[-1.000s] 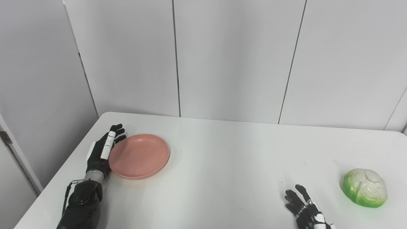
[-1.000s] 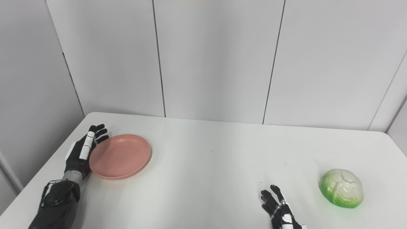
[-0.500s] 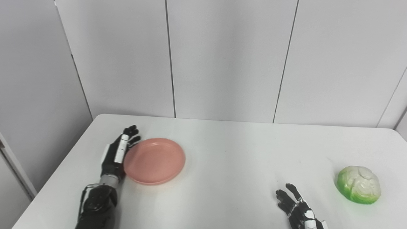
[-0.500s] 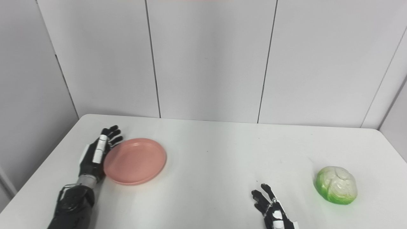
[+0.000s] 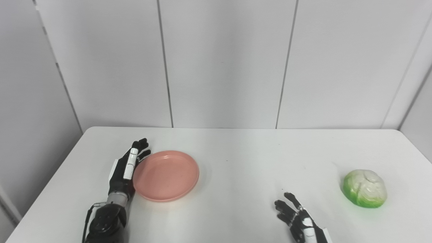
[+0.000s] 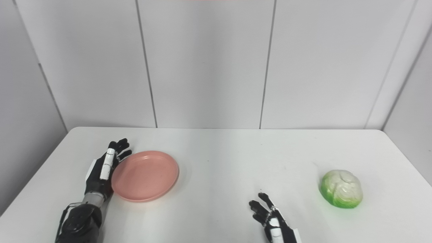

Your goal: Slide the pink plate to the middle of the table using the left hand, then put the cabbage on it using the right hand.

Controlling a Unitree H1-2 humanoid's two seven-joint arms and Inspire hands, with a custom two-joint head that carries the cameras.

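- Since the earlier frames my head cameras have panned, so the whole scene sits differently in view; against the table's left edge, though, the pink plate (image 5: pixel 166 175) and my left hand (image 5: pixel 125 168) have both come a little rightward together.
- My left hand stands on edge, fingers straight and apart, holding nothing, with its palm side against the plate's left rim. It touches or all but touches; I cannot tell which.
- I see the plate lying flat in the left half of the table (image 5: pixel 236 162), short of the middle.
- What matters for the push: the plate lies directly right of my left hand, and the middle of the table lies further right again, so hand, plate and goal are roughly in line. I judge a straight rightward push should carry it there, with some risk of the round rim slipping off the palm toward the near or far side.
- My right hand (image 5: pixel 298 219) rests at the near edge, fingers spread, empty.
- At the far right sits the cabbage (image 5: pixel 365 188), right of and slightly beyond my right hand, well apart from the plate. My right hand is clearly the nearer one to it.
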